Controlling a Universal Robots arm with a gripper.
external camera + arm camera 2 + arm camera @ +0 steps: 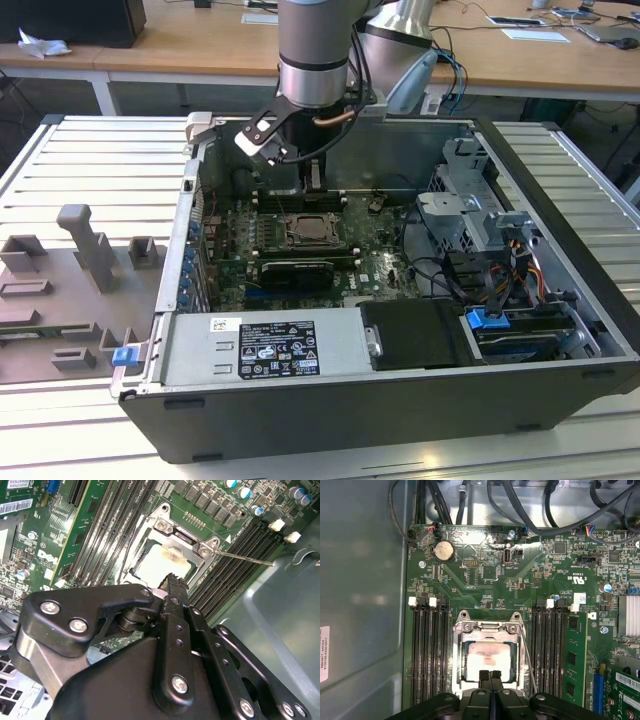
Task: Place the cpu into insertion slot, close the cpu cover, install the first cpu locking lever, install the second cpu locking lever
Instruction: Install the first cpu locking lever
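Observation:
The cpu [487, 659] lies flat in the insertion slot [460, 680], its pale metal top showing through the window of the cpu cover [487, 626], which lies down over it. In the second wrist view the cpu [160, 564] sits inside the cover frame [182, 539]. A thin locking lever [245, 558] sticks out from a socket corner over the memory slots; in the first wrist view this lever [528, 662] runs beside the socket. My gripper [490, 675] hangs just above the socket's edge, fingers shut together on nothing. The exterior view shows the gripper [313, 180] behind the socket [315, 232].
Black memory slots [427, 655] flank the socket, with a green memory stick [572, 660] on one side. Cables [530, 510] run along the case wall. A drive cage [480, 225] fills the exterior view's right and a power supply [265, 350] the front. A grey fixture tray [70, 290] lies outside.

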